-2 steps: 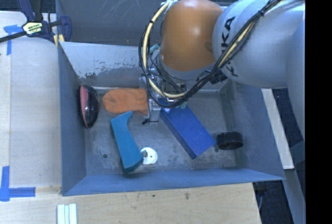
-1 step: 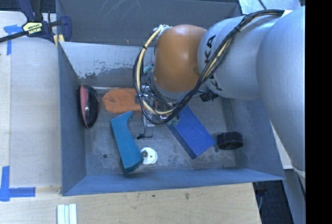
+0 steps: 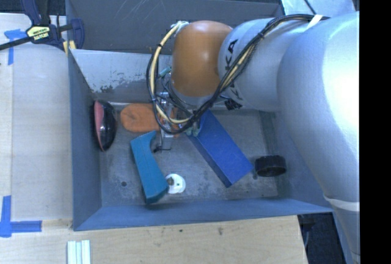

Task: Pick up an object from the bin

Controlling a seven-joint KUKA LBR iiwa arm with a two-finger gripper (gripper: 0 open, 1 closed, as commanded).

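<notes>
**Gripper point(image 3: 164, 142) hanging over a teal block point(image 3: 148, 170)**

I am watching the gripper hanging low near the middle of the frame, its tip sitting at the upper end of a long teal block. That block is lying slantwise on the floor of the bin point(image 3: 85, 153), lower left of centre. Whether the gripper is released or clenched I cannot tell (the orange wrist cover point(image 3: 195, 58) and its cables point(image 3: 157, 67) are hiding most of it).

A dark blue slab point(image 3: 221, 150) is lying just right of the gripper, and a flat orange pad point(image 3: 137, 117) just to its upper left. A black-and-pink oval thing point(image 3: 102, 125) is resting by the left wall. A small white piece point(image 3: 176, 183) is sitting beside the teal block's lower end, and a black round piece point(image 3: 269, 165) is lying well to the right.
</notes>
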